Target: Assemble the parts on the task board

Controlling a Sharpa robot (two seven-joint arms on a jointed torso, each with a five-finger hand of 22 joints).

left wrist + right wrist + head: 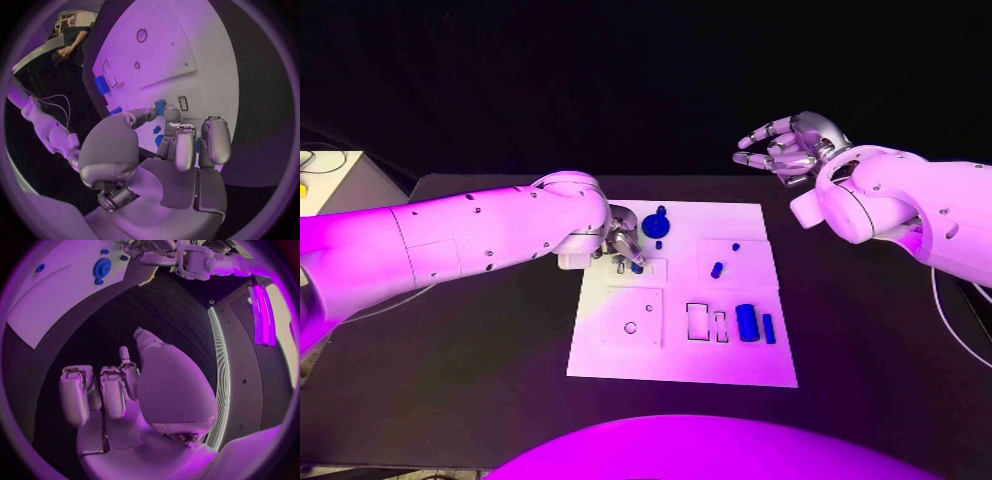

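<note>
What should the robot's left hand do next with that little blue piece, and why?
Probably open the fingers and let go of the small blue part. The left hand is down on the task board right at it, and its fingers already seem closed on it. The right hand hangs open, off the board.

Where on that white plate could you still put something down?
The task board is bare along its near edge, below the two blue bars. It is crowded at the far left, where the left hand works beside the round blue part.
</note>
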